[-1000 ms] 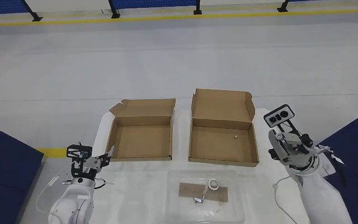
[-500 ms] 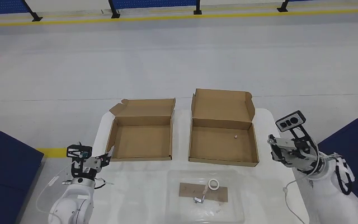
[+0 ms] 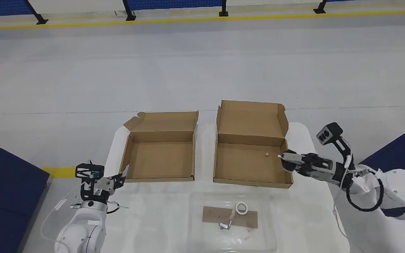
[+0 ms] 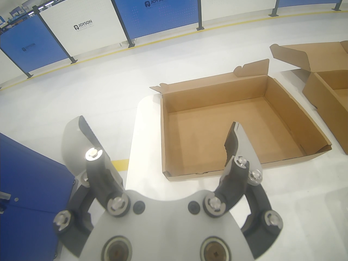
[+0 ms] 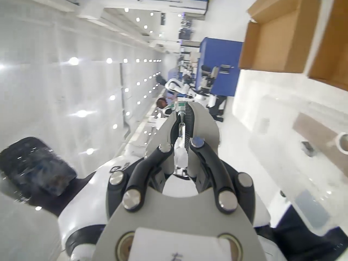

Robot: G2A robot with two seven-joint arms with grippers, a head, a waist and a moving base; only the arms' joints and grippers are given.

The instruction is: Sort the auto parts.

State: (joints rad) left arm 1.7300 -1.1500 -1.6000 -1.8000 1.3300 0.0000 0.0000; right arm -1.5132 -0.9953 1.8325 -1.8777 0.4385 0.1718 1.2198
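Right tool (image 5: 185,109): part (image 5: 181,120) lengthwise (clamped)

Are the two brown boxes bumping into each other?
Apart. The top view shows a strip of white table between the left box and the right box.

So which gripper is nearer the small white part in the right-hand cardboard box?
Right: right gripper beside the part at its box's wall; left gripper beyond the other box.
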